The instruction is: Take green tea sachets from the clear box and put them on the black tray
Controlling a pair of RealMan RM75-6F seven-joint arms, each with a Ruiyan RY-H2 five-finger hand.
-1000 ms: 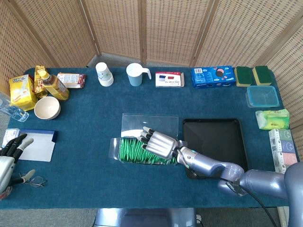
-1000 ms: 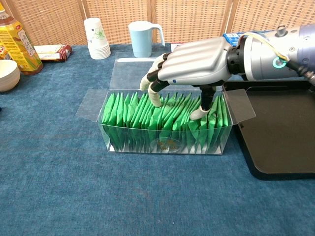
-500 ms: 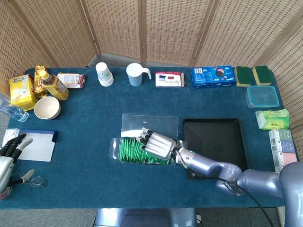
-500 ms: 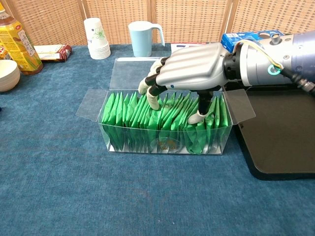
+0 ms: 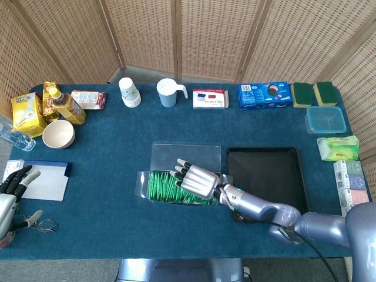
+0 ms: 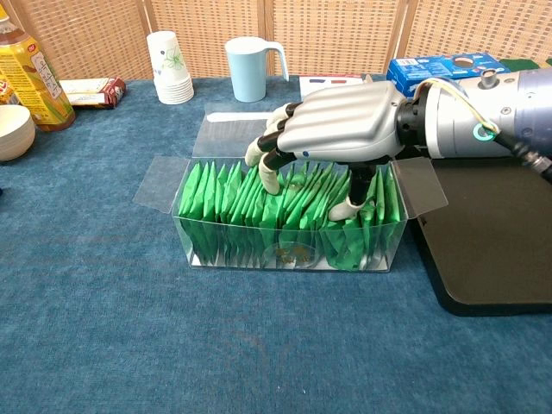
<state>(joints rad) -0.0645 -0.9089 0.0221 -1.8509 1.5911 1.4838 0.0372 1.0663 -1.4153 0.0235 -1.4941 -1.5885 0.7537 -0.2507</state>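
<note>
The clear box stands open in the middle of the table, packed with upright green tea sachets. My right hand hovers palm-down over its right half. Its fingertips dip among the sachet tops and its thumb pushes into the sachets near the right end. No sachet is lifted. From the head view the right hand covers the box beside the black tray, which lies bare to the right. My left hand hovers over the table's left edge, holding nothing.
The back row holds stacked paper cups, a blue mug, a blue box and sponges. Left are a bottle and a bowl. Box flaps stick out sideways, one over the tray.
My right hand has sunk a little lower onto the box, and its thumb has pressed the sachets at the right end into a bend. The left hand stayed put.
</note>
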